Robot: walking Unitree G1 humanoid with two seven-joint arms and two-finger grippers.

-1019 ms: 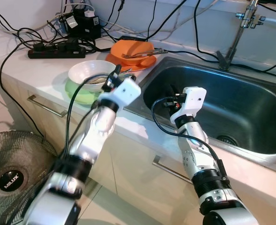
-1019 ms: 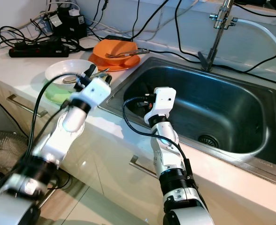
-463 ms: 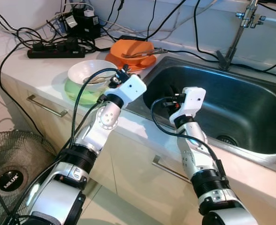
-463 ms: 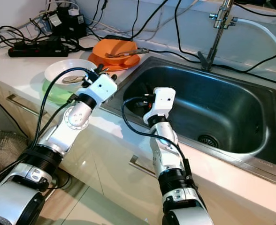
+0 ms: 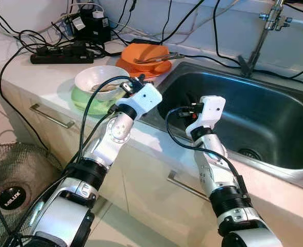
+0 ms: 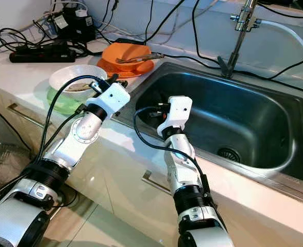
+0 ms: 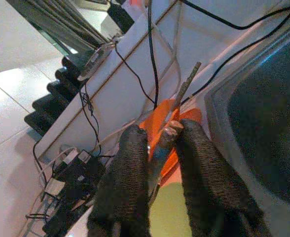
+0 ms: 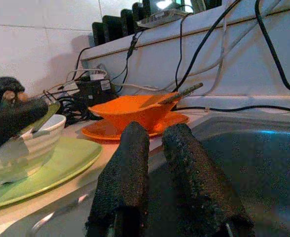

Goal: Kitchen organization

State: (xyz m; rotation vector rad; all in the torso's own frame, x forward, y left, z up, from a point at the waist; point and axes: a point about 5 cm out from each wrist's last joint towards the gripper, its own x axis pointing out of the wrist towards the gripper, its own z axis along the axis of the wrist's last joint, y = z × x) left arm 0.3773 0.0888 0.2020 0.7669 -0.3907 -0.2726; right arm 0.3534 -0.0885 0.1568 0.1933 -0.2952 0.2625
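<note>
Two claws are seen at the edge of a steel sink [image 5: 275, 128] set into a pale worktop [image 5: 48, 77]. The left claw [image 7: 161, 148] is held just off the sink-side rim of a white bowl [image 5: 97, 80], which is stacked on a green plate [image 5: 82, 100] just beside the sink's left edge. Its fingers [image 7: 130, 173] are pinched on a thin metal utensil [image 7: 162, 143], seen in the left wrist view as a narrow strip gripped between the two pads; what kind of utensil it is cannot be told. The right claw [image 8: 152, 148] is held above the sink near its left wall, with its fingers pressed together on nothing.

Behind the bowl, an orange bowl [image 5: 146, 54] is set on an orange plate [image 5: 141, 67], and a second utensil [image 5: 156, 58] is laid across the bowl's rim. A black power strip [image 5: 61, 54] and a tangle of cables [image 5: 89, 20] are found further back along the wall. A tap [image 5: 259, 41] is mounted behind the sink. A floor fan [image 5: 12, 190] is seen below the worktop on the robot's left.
</note>
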